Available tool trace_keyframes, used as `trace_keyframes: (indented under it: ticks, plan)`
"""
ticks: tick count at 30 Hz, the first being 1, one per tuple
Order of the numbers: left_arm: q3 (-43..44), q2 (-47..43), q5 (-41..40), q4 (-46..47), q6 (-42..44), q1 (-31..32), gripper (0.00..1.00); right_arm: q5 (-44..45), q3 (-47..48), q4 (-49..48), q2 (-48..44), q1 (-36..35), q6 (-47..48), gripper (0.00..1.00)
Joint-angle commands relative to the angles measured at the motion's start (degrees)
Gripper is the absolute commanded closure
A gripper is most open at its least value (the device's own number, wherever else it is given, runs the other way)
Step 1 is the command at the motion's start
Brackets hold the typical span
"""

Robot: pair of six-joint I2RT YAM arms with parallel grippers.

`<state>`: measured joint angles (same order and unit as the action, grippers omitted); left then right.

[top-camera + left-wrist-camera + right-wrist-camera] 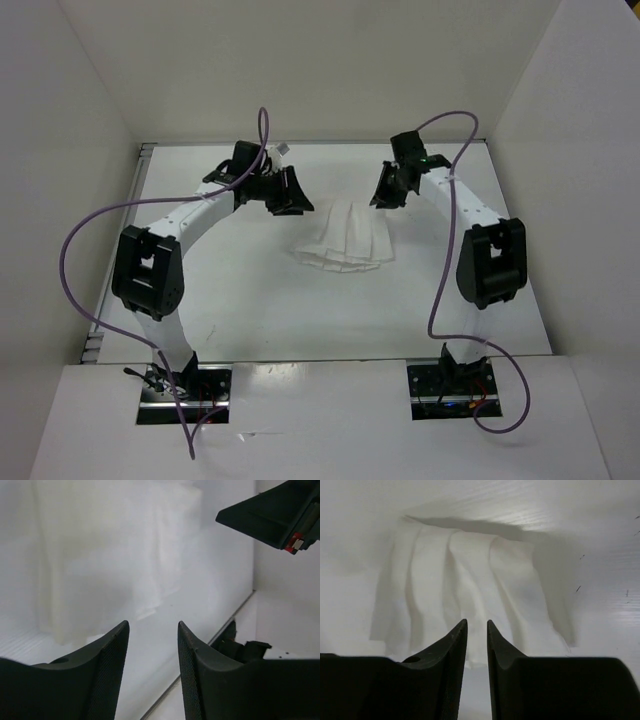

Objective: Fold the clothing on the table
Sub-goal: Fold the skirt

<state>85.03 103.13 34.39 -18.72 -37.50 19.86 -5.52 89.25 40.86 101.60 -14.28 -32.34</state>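
The clothing (343, 241) is a white pleated garment lying in a folded, fan-like heap on the table (250, 310), between the two arms. My left gripper (291, 203) hovers just off its far left corner, apart from it. In the left wrist view the left gripper (152, 624) is open with nothing between its fingers, and the clothing (110, 560) is a blur ahead. My right gripper (384, 196) hangs off the garment's far right corner. In the right wrist view the right gripper (477, 622) stands narrowly open and empty, with the pleats of the clothing (470, 585) just beyond its tips.
Upright white walls (300, 70) close in the table at the back and on both sides. Purple cables (75, 240) loop off each arm. The right arm's gripper (275, 517) shows at the top right of the left wrist view, above the table's thin metal edge (200, 661).
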Motion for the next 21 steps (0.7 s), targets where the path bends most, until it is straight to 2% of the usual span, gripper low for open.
trace_keyframes:
  ticks: [1,2,8,15,21]
  plan:
    - [-2.8,0.3,-4.6,1.5,3.1,-1.0,0.49,-3.4,-2.6,-3.7,5.9,-0.4,0.2,0.73]
    - [-2.9,0.3,-6.5,2.0,3.1,-1.0,0.49,-3.4,-3.5,-4.2,6.5,-0.4,0.2,0.73]
    - [-7.2,5.0,-6.5,4.7,3.2,-1.0,0.5,-0.5,-9.7,-3.5,6.5,-0.4,-0.4,0.73]
    - [-12.2,7.5,-6.5,5.2,3.9,2.0,0.5,1.2,-18.1,-2.9,5.3,-0.4,-2.0,0.73]
    - [-12.2,13.6,-9.0,-2.5,7.3,2.6,0.53,1.7,-20.5,-2.9,-0.3,-0.4,-2.6,0.72]
